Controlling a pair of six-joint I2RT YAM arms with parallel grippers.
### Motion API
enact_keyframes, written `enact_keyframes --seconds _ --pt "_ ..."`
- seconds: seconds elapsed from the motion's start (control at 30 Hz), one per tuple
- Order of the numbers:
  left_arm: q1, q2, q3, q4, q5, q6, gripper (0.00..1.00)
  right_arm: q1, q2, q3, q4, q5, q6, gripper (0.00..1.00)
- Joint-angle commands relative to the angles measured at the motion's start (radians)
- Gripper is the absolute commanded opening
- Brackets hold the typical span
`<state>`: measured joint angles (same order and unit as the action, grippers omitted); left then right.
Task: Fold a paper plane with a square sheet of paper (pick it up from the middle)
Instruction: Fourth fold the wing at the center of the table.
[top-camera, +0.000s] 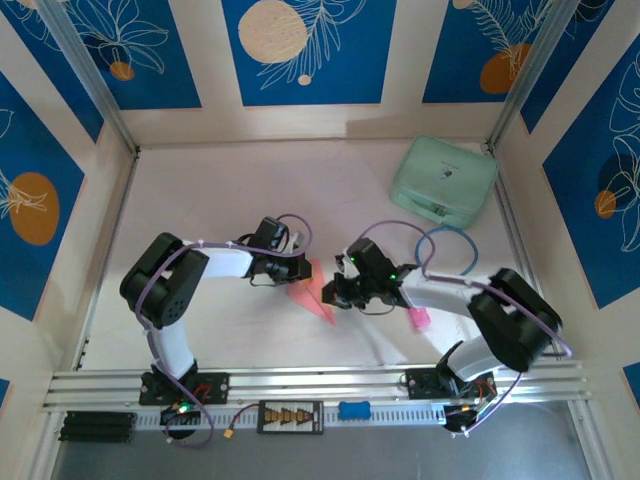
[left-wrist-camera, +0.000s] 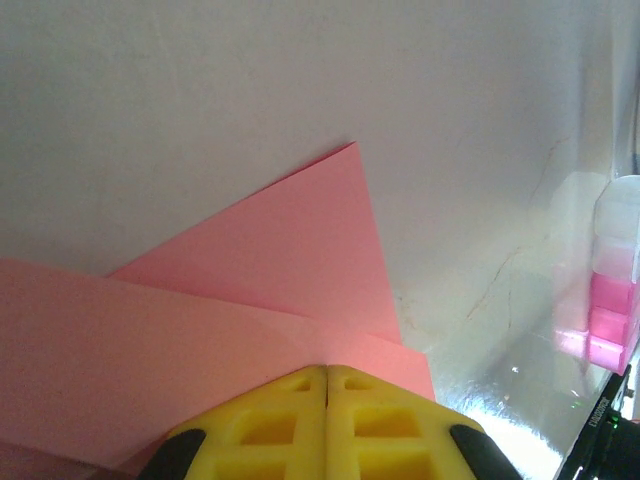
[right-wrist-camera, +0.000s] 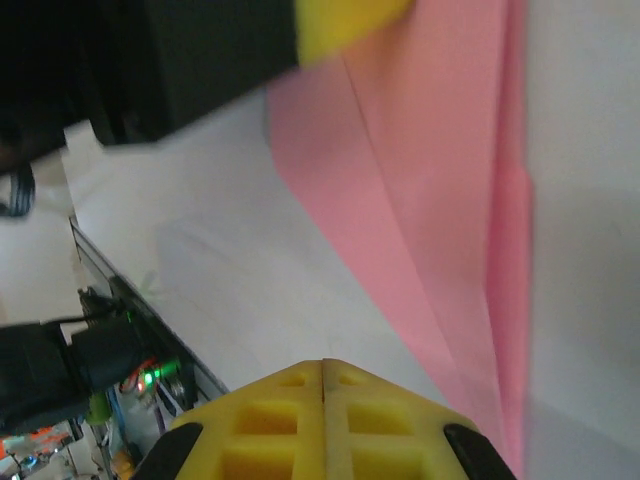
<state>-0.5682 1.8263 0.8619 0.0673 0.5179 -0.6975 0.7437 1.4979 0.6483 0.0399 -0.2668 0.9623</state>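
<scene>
1. Top view: the folded paper (top-camera: 316, 296), a salmon-pink pointed shape, lies on the worktop (top-camera: 220, 190) around its middle, a little toward the near edge, with its tip aimed at that edge. The left end effector (top-camera: 297, 268) sits at the paper's left far side and the right end effector (top-camera: 335, 292) at its right side, so the paper lies between them. A mint-green case (top-camera: 443, 180) rests near the far right corner. A small bright-pink stick-shaped object (top-camera: 420, 318) lies right of the paper, beside the right arm.

2. Left wrist view: the left end effector (left-wrist-camera: 326, 385) is clenched, its yellow fingers pressed together with nothing between them. The folded paper (left-wrist-camera: 280, 250) spreads flat directly under and beyond the fingertips, with one pointed corner reaching away across the worktop (left-wrist-camera: 200, 100). The bright-pink object (left-wrist-camera: 610, 320) stands at the right edge.

3. Right wrist view: the right end effector (right-wrist-camera: 323, 370) is also clenched and empty. The folded paper (right-wrist-camera: 440, 170) runs ahead and to the right of it as a long layered strip, narrowing to a point just beside the fingers. The left end effector's yellow fingertip (right-wrist-camera: 345, 20) rests at the paper's far end.
</scene>
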Motion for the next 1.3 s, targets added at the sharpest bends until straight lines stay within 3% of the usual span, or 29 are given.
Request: enact_keyframes --seconds 0.0,0.13,0.33,0.8,0.9,1.0,1.13,1.27 --pt "0.016 0.051 -0.034 -0.078 -0.074 0.013 0.0 -0.004 0.104 0.064 0.009 -0.031 -0.023 0.04" --pt "0.017 0.049 -0.032 -0.082 -0.074 0.016 0.0 -0.007 0.196 0.062 0.026 -0.023 -0.014 0.04" --pt "0.019 0.057 -0.032 -0.084 -0.074 0.02 0.0 -0.012 0.225 -0.097 0.149 -0.062 0.044 0.04" --pt "0.022 0.039 -0.027 -0.108 -0.072 0.004 0.0 -0.025 -0.055 -0.027 -0.165 0.036 -0.033 0.07" --pt "0.021 0.023 -0.041 -0.089 -0.051 -0.018 0.0 -0.022 -0.171 -0.068 -0.207 0.081 0.007 0.11" --pt "0.022 0.011 -0.041 -0.111 -0.052 -0.018 0.0 -0.033 -0.242 -0.124 -0.209 0.097 0.076 0.2" --pt "0.022 -0.002 -0.049 -0.124 -0.051 -0.022 0.0 -0.03 -0.265 -0.17 -0.149 0.047 0.156 0.33" --pt "0.022 -0.016 -0.063 -0.135 -0.057 -0.025 0.0 0.009 -0.252 -0.17 -0.131 0.068 0.203 0.38"
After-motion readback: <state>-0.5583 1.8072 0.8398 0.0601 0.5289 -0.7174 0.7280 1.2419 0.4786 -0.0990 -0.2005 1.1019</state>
